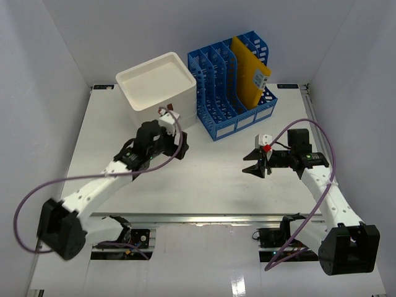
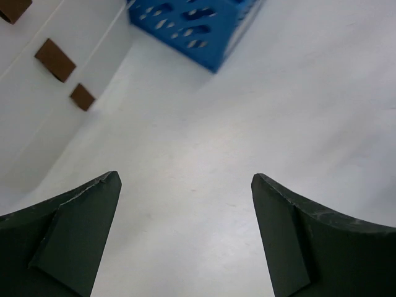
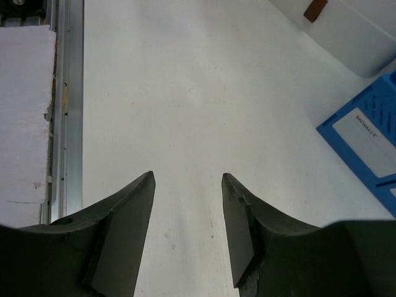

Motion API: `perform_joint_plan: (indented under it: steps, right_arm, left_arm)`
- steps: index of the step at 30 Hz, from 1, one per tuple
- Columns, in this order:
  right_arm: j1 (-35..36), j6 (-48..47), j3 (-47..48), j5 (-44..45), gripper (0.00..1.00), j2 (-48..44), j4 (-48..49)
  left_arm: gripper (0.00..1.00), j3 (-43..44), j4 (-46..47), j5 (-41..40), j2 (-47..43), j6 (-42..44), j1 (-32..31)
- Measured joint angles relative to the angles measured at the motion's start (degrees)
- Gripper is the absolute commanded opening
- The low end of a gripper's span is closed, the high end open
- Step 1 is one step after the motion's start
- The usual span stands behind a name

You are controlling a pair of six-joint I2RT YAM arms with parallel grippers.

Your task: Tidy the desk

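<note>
The desk point(image 1: 204, 179) is a flat white tabletop with a metal rail point(image 1: 223, 218) along its front edge. My left gripper point(image 1: 182, 150) is open and empty, well up over the desk just in front of the white drawer box point(image 1: 154, 86). In the left wrist view its jaws stand wide apart over bare desk point(image 2: 185, 204). My right gripper point(image 1: 252, 163) is open and empty over the desk's right middle, pointing left. In the right wrist view its jaws stand apart over bare desk point(image 3: 185, 124).
A blue file rack point(image 1: 235, 83) holding a yellow folder point(image 1: 250, 77) stands at the back, right of the drawer box. The box's brown handles point(image 2: 55, 60) and the rack's corner point(image 2: 198, 31) show in the left wrist view. The rail point(image 3: 65, 93) shows in the right wrist view.
</note>
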Motion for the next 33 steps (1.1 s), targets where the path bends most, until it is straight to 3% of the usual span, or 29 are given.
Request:
perform_joint_plan:
  steps: [2, 7, 17, 33]
  right_arm:
    - [-0.1, 2.7, 0.0, 1.5, 0.62, 0.8, 0.6]
    - [-0.2, 9.1, 0.1, 6.7, 0.90, 1.9, 1.4]
    - [-0.2, 21.9, 1.1, 21.8, 0.90, -2.3, 3.7]
    - [-0.2, 41.7, -4.8, 43.9, 0.90, -9.8, 14.3]
  left_arm:
    - [0.98, -4.6, 1.4, 4.7, -9.1, -2.8, 0.0]
    - [0.98, -13.4, 1.6, 12.0, -24.9, -7.5, 0.0]
    - [0.98, -17.2, -5.4, 13.7, -41.9, -8.8, 0.0]
    - [0.98, -17.4, -8.0, 13.3, -47.9, -9.8, 0.0]
